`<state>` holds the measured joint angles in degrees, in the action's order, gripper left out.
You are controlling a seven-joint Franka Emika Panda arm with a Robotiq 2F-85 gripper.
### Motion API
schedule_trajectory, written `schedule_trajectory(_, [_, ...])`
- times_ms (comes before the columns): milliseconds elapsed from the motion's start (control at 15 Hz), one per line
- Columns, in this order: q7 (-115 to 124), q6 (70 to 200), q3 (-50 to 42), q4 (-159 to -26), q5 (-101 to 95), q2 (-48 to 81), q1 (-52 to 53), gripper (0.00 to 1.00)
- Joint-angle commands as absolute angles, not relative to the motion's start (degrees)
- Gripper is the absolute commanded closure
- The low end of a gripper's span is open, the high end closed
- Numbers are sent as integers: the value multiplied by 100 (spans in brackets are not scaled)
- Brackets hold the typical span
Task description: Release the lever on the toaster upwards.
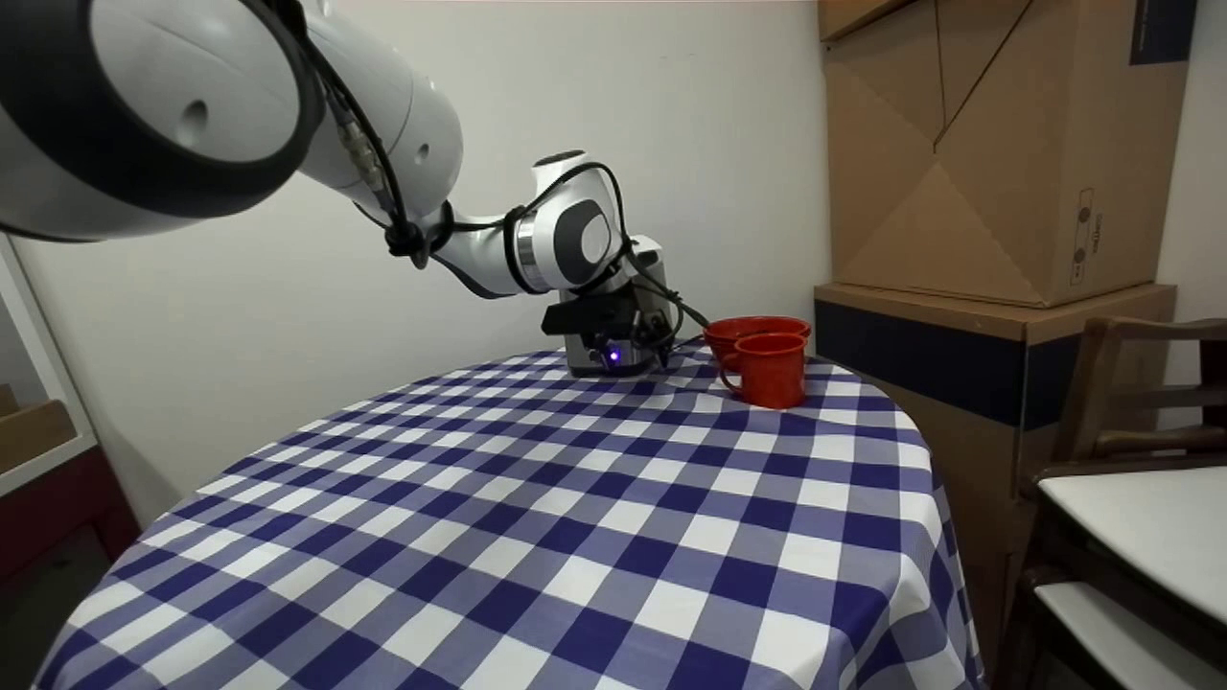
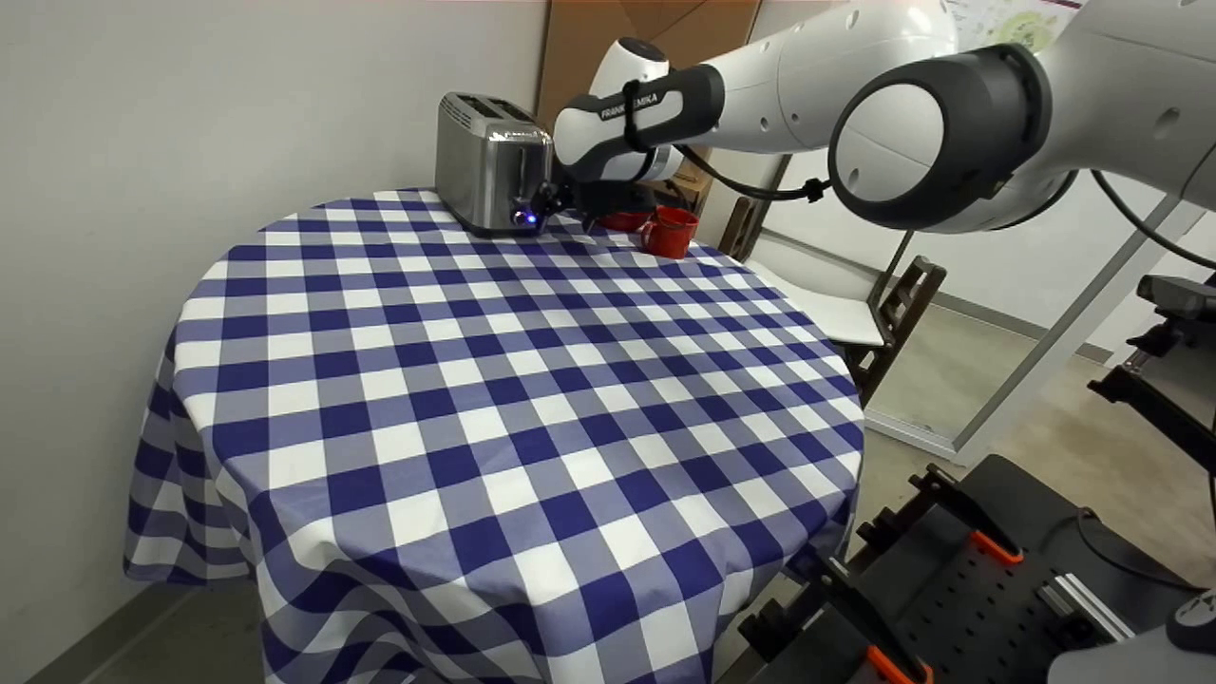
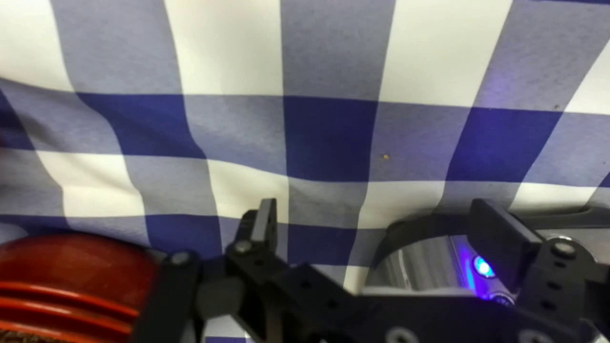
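Note:
The silver toaster point(image 2: 465, 157) stands at the far edge of the table against the wall, its end panel with a lit blue button facing the gripper. It is partly hidden behind the wrist in an exterior view point(image 1: 577, 356). In the wrist view its metal end point(image 3: 419, 264) shows at the lower right. My gripper point(image 3: 374, 209) is open and empty. Its right finger is in front of the button panel, its left finger over the tablecloth. In an exterior view the gripper point(image 2: 556, 201) is close against the toaster's end; contact cannot be told. The lever cannot be made out.
A red cup point(image 1: 775, 372) and a red bowl point(image 1: 733, 329) stand beside the gripper, away from the toaster. A red rim point(image 3: 71, 276) shows low left in the wrist view. The checked tablecloth point(image 2: 494, 380) covers the round table. Cardboard boxes point(image 1: 959, 192) stand behind.

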<state>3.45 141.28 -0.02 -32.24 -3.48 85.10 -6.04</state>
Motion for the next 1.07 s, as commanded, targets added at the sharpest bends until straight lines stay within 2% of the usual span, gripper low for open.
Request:
schedule_trajectory(0, [489, 14531, -193, -3268, -270, 8512, -523, 0])
schedule_trajectory(267, [493, 14708, -241, -3253, -271, 8516, -515, 0])
schedule_trajectory(1000, [565, 14032, -167, -3142, -177, 8516, -534, 0])
